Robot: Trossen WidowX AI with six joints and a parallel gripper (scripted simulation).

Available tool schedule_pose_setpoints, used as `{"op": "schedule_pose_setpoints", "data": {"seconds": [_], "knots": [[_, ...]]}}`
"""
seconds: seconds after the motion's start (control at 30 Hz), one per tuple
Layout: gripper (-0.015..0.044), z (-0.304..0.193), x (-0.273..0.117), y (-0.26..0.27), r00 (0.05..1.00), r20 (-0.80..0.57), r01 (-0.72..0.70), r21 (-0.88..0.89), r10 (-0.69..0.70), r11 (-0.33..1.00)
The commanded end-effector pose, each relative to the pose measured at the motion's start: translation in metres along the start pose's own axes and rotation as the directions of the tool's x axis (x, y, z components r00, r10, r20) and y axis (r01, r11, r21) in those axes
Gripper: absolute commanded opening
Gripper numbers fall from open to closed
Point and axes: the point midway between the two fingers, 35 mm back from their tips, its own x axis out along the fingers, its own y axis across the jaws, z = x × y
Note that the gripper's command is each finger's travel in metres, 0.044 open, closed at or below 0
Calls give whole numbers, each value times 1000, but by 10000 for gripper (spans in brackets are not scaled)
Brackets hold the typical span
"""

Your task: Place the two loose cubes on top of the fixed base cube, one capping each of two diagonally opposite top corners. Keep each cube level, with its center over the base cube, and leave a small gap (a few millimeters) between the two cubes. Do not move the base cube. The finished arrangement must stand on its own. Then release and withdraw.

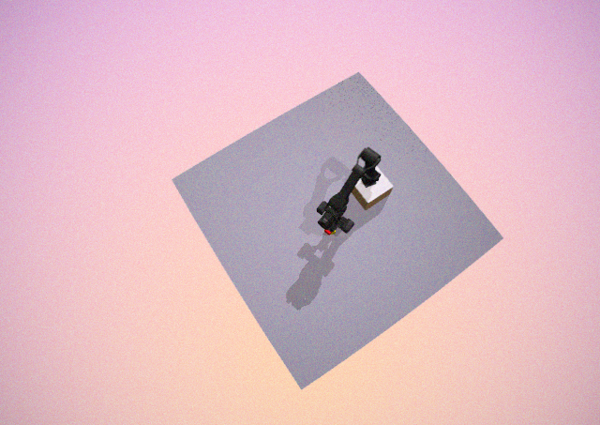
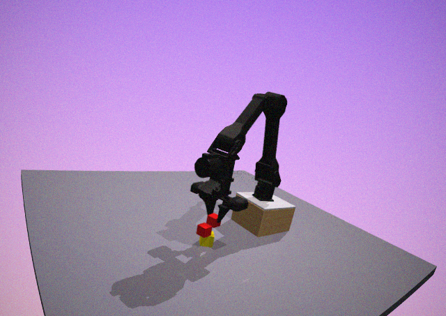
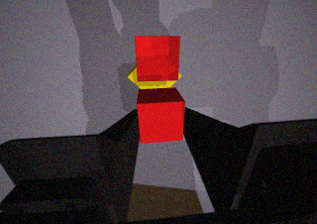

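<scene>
The yellow base cube [image 2: 207,241] [image 3: 156,84] stands on the grey table. One red cube [image 2: 204,230] [image 3: 158,57] [image 1: 328,232] rests on its top, over the corner away from the arm's mount, and looks level. My gripper [image 2: 215,217] [image 3: 159,113] is shut on the other red cube [image 2: 213,221] [image 3: 160,123]. It holds this cube roughly level, close to the opposite corner on the mount side and appearing a little above the base cube's top. Whether it touches anything is not clear. In the top view the arm hides the held cube.
The arm's mount, a wooden box with a white top [image 1: 372,195] [image 2: 275,222], stands behind the cubes. The grey table [image 1: 397,275] [image 2: 306,269] has open edges all round. Shadows of the arm fall across the table around the base cube.
</scene>
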Motion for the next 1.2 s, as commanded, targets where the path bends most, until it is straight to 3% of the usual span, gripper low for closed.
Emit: {"op": "schedule_pose_setpoints", "data": {"seconds": [0.0,0.97,1.1,1.17], "knots": [[105,-1,8,1,1000,-4,-4,2,4,1000],[105,-1,22,1,1000,-4,-4,-2,4,1000],[205,-1,22,1,1000,-4,-4,-2,4,1000],[205,-1,22,1,1000,-4,-4,-2,4,1000]]}}
